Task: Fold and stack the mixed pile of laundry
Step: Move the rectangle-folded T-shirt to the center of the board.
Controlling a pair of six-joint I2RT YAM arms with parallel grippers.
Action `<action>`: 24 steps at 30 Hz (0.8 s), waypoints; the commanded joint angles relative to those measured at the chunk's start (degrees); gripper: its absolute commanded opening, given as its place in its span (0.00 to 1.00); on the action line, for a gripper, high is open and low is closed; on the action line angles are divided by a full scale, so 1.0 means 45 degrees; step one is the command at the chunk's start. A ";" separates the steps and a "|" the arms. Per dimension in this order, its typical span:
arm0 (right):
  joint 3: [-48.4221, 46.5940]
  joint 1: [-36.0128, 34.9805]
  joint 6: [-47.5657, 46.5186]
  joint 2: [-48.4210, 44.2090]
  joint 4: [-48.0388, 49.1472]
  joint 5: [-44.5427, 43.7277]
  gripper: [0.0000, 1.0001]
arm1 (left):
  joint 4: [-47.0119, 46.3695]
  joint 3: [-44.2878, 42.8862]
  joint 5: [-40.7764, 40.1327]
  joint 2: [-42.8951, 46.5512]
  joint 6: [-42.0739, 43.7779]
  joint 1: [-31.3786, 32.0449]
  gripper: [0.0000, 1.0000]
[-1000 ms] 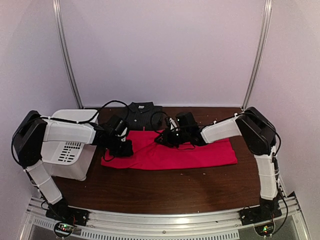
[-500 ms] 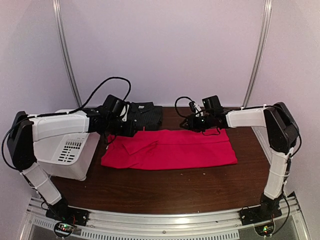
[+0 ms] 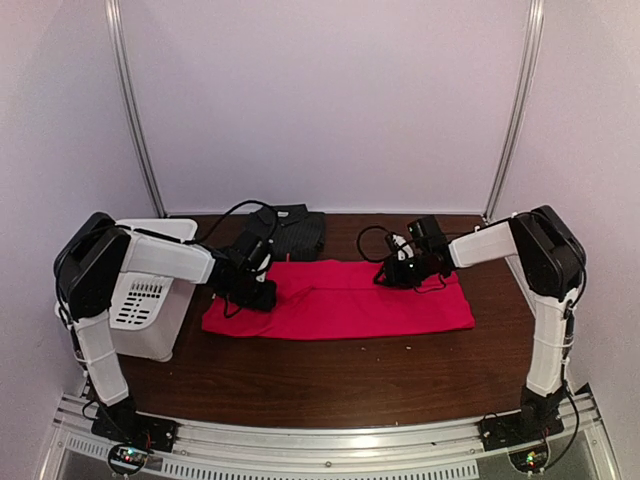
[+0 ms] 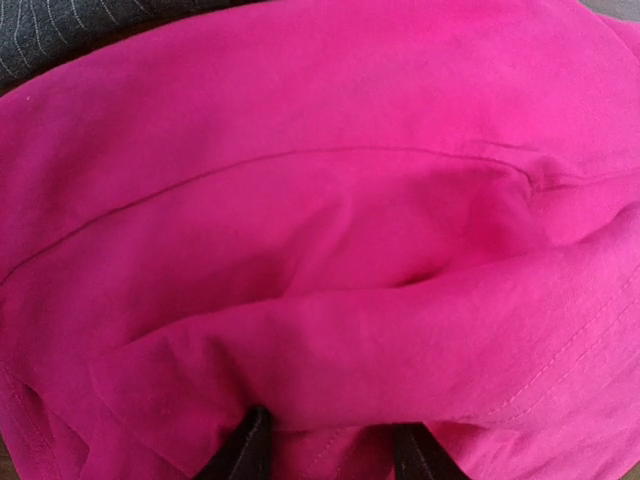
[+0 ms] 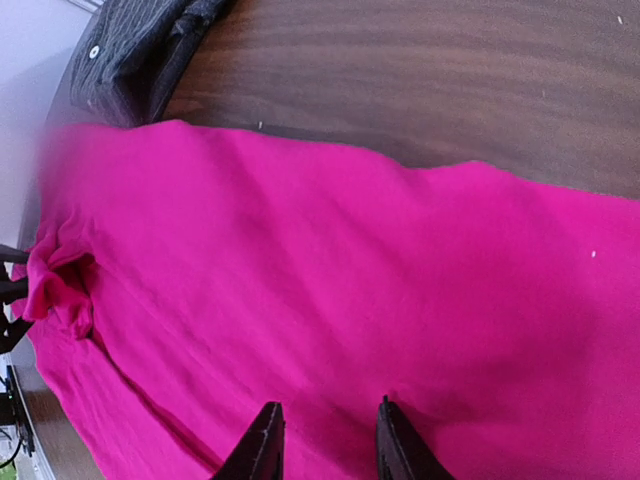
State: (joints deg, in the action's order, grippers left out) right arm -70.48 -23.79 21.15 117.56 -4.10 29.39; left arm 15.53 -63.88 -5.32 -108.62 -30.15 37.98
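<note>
The red T-shirt (image 3: 350,300) lies flat on the counter (image 3: 330,380) as a long band, about in the middle. The dark pinstriped shirt (image 3: 293,228) lies folded just behind its left part, near the back edge. The left fingers (image 4: 248,452) are low on the left end of the red T-shirt. They stand apart, but a raised fold of cloth covers their tips, so one cannot tell if they pinch it. The right fingers (image 5: 264,440) are over the far edge of the T-shirt, right of centre, a little apart with nothing between them. A white bin (image 3: 140,335) stands at the left.
</note>
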 commanded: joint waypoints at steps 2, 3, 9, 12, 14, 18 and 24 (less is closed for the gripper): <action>0.3164 -0.0180 0.0545 -0.1004 -0.0592 -0.0375 0.33 | -0.0155 0.1233 -0.0053 0.0394 -0.0615 0.0152 0.42; 0.3787 -0.0230 0.0697 -0.1360 -0.0386 -0.0321 0.33 | -0.0151 0.1398 -0.0039 0.0469 -0.0645 0.0271 0.42; 0.7522 -0.0801 0.2301 -0.3908 0.0450 -0.0178 0.33 | -0.0100 0.1875 0.0116 0.0591 -0.0379 0.1963 0.43; 0.9480 -0.1113 0.3212 -0.5969 0.0583 -0.0115 0.36 | 0.0018 0.1566 0.0285 0.0444 -0.0186 0.2786 0.47; 0.9933 -0.1239 0.3335 -0.7224 0.0132 -0.0129 0.37 | 0.0203 0.1344 0.0100 0.0535 -0.0165 0.2961 0.49; 0.9248 -0.1261 0.2851 -0.9378 -0.1318 -0.0777 0.41 | 0.0224 0.0827 0.0306 0.1425 0.0472 0.2790 0.53; 0.6891 -0.1217 0.1041 -0.9024 -0.2339 -0.1983 0.50 | 0.1263 -0.1468 0.0388 0.1898 0.1439 0.1026 0.55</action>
State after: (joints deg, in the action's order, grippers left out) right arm -32.97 -29.23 31.20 74.98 -10.48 25.43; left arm 19.14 -62.83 -4.40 -102.72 -27.62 48.64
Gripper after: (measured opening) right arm 0.494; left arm 0.552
